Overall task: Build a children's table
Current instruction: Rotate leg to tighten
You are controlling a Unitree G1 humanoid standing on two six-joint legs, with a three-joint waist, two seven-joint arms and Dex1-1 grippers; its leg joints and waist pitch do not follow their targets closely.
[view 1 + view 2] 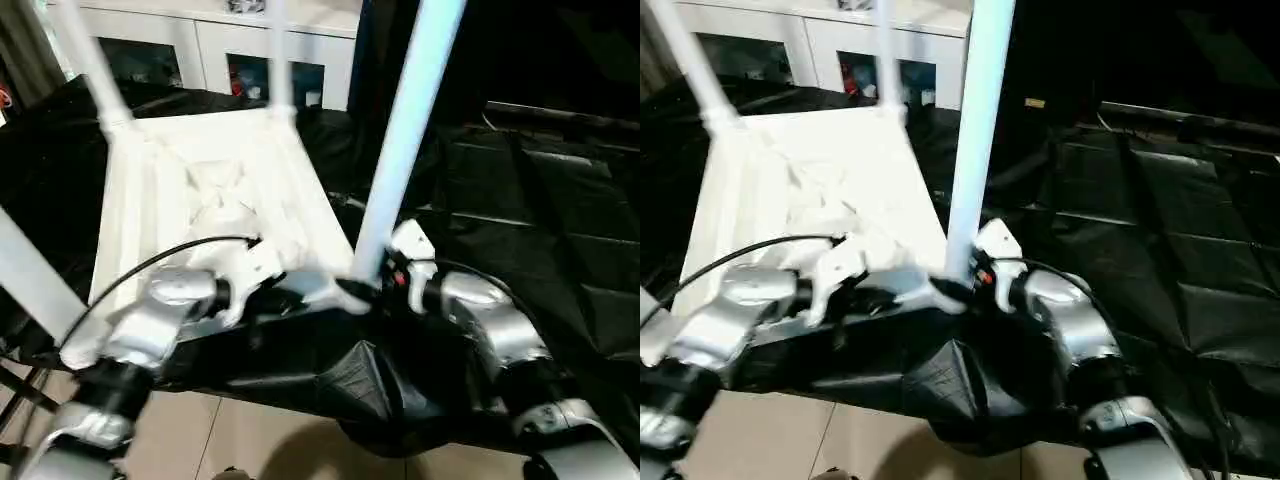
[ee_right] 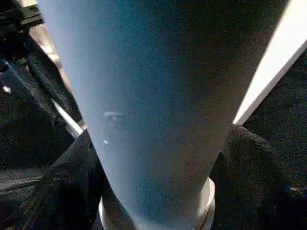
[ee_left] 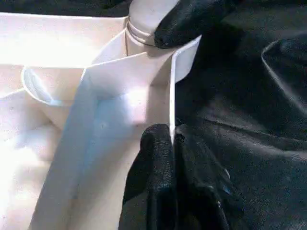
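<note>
The children's table lies upside down on black cloth, its white ribbed underside facing up. Tube legs stand in the far corners, and another crosses the near left. A fourth leg stands upright in the near right corner socket. My left gripper is shut on the thin white rim beside that socket. My right gripper is open around the foot of this leg. Its black fingers flank the tube, with a small gap on one side.
A white cabinet with glass doors stands behind the table top. Black cloth spreads to the right and hangs over the near edge. Pale floor tiles show below, between my forearms.
</note>
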